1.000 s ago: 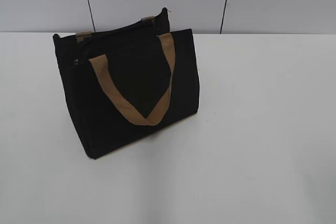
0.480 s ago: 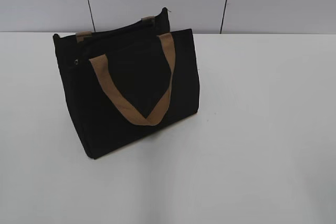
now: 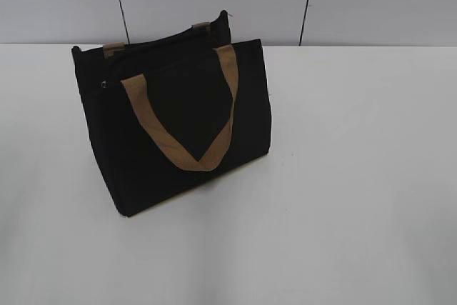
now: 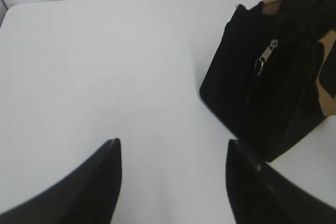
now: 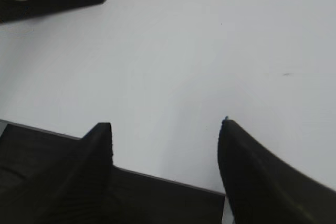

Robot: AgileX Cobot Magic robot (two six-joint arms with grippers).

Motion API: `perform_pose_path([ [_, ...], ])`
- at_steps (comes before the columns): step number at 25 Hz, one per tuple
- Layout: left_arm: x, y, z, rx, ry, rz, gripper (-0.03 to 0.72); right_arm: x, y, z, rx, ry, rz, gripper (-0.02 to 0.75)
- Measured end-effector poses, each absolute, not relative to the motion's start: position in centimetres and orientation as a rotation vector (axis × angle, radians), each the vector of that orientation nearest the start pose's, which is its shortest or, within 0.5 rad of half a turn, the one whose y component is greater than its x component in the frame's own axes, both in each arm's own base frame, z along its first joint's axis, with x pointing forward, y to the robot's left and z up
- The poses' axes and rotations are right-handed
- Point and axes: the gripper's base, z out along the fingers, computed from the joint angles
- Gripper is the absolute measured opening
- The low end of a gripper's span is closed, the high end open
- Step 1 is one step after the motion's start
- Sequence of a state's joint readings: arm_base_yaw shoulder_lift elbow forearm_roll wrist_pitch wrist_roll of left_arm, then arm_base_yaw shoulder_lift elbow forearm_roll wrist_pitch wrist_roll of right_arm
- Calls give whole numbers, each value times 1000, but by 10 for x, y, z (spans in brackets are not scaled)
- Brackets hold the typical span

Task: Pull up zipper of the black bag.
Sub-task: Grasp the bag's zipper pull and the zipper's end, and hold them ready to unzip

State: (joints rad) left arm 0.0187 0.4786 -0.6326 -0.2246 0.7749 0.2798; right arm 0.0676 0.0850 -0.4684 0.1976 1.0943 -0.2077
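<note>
White worktop (image 3: 357,176) carries the black bag (image 3: 178,133); both claws, left claw (image 4: 170,182) and right claw (image 5: 165,166), gape empty, well apart from it. Approach step: reaching the zipper (image 4: 265,56) pull comes next.

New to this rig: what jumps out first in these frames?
The black bag dominates: it stands alone left of centre on the white table, one tan strap handle draped down its front. In the left wrist view its silvery zipper pull hangs on the bag's end panel. Both the left gripper and right gripper sit open, well short of the bag.
</note>
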Motion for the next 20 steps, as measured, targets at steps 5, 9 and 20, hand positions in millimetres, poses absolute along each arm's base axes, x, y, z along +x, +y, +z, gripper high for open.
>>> perform_pose_path([
  [5,126,-18,322,320,2026,-103,468,22,21,266,-296,2261,231,484],
  [9,153,-24,316,434,1990,-123,468,32,23,265,-295,2323,265,484],
  [20,216,-33,262,635,2021,-185,468,41,25,263,-370,2357,256,484],
])
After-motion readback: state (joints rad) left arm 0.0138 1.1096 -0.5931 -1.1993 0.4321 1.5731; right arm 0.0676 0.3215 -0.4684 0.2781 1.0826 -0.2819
